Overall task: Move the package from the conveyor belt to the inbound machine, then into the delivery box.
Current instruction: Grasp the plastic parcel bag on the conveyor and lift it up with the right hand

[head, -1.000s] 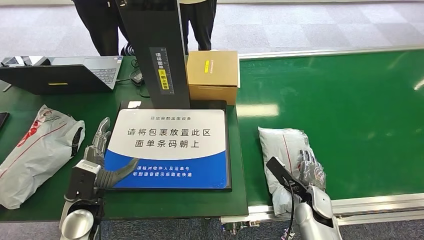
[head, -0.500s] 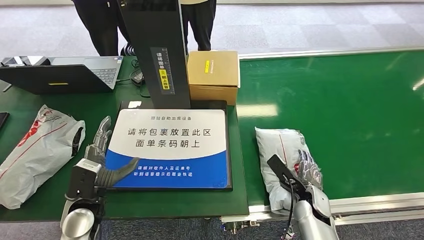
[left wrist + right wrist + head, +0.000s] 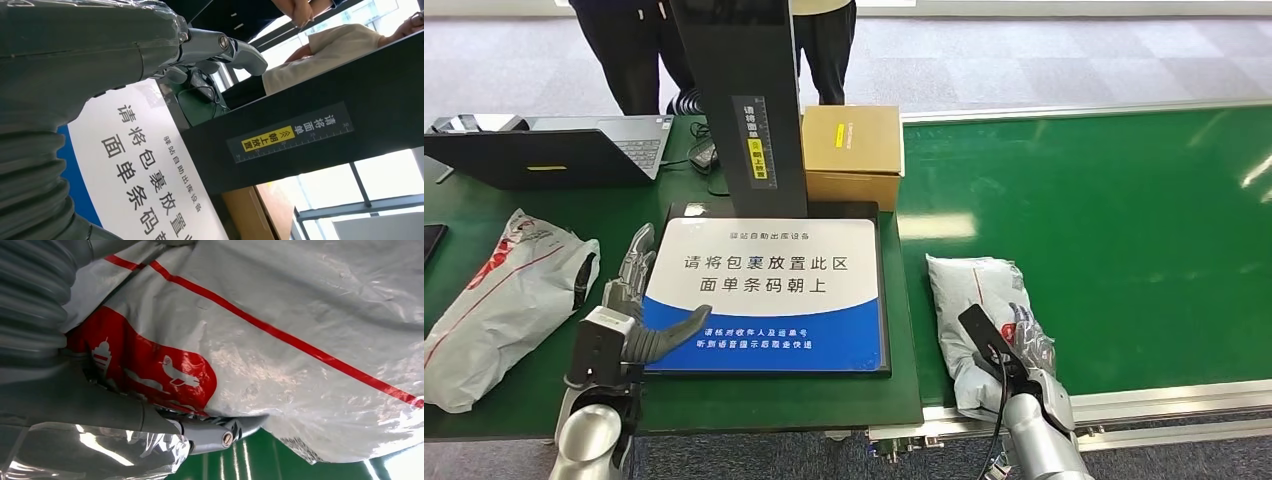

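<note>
The package (image 3: 979, 310) lies on the belt (image 3: 1124, 220), near edge, with the right hand (image 3: 1024, 345) wrapped around its near end. Firm the grip on the slack plastic, then lift clear toward the machine (image 3: 769, 290). The left hand (image 3: 629, 300) waits empty, fingers apart.

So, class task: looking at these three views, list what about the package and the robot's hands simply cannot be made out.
- Head view: the package near end, covered by the right hand.
- Right wrist view: the fingers' grip, hidden behind package film.
- Package label side: no barcode visible; underside hidden.
- Left wrist view: left hand fingers mostly hidden by its own grey cover.
- Head view: the scanner mast top, cut off by the edge.
</note>
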